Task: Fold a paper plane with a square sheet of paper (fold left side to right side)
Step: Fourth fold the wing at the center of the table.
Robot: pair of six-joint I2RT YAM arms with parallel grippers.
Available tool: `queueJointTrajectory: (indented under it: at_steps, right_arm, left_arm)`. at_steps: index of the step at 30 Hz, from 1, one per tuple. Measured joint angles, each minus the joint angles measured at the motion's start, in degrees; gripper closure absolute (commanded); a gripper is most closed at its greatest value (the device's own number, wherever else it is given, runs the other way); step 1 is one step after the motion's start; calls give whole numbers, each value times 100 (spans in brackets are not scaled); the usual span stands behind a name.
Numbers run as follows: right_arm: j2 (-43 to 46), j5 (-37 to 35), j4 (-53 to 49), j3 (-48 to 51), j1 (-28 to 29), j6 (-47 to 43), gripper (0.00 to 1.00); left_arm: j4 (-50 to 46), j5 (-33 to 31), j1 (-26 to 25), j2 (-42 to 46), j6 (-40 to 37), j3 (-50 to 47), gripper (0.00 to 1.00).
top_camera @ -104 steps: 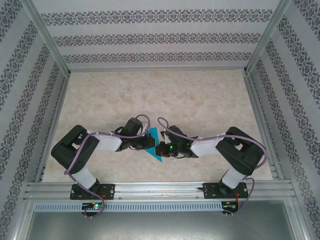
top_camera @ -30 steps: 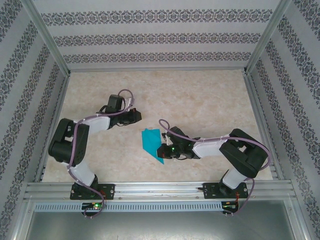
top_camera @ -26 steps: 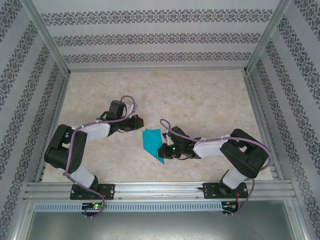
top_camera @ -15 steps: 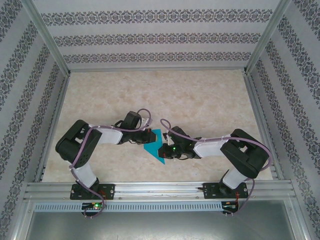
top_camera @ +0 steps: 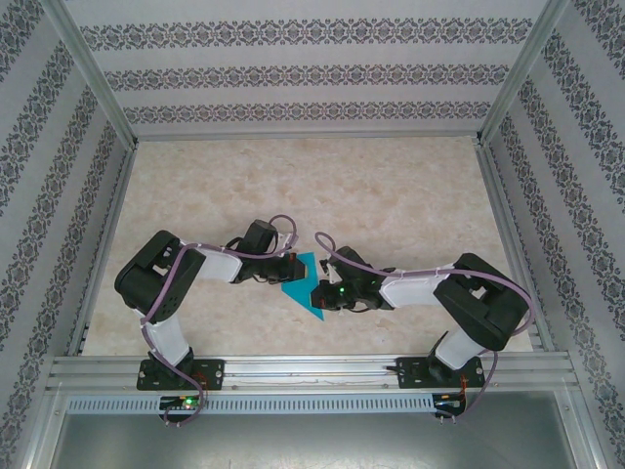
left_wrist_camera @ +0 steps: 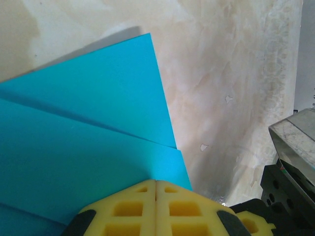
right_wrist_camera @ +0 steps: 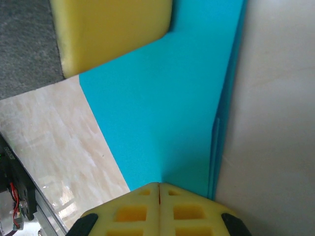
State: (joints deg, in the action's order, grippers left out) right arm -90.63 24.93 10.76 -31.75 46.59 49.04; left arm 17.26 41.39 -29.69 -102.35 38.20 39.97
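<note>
Marble tabletop, patterned walls | paper plane centre | left pincer, right pincer both pressed together over it

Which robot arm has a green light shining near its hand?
The right arm: a green light glows beside the right gripper; the left arm's wrist is dark.

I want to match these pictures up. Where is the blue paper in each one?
Top view: the paper lies near the front middle of the table.
Left wrist view: the paper covers the left side, with table on the right.
Right wrist view: the paper runs down the middle, with table on both sides.
Shared landmark: the pale marbled table under the paper.
</note>
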Motion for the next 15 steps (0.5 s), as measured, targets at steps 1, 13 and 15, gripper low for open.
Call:
queueJointTrajectory:
  at_steps: [1, 13, 15]
  right_arm:
    - [15, 4, -37, -9, -2, 0, 100]
    - [313, 199, -415, -219, -109, -66, 100]
    - [313, 210, -422, -271, -109, -66, 100]
  left_arm:
    - [15, 0, 0, 0, 0, -11, 95]
    - [175, -2, 0, 7, -2, -94, 95]
    - [197, -2, 0, 7, -2, -101, 95]
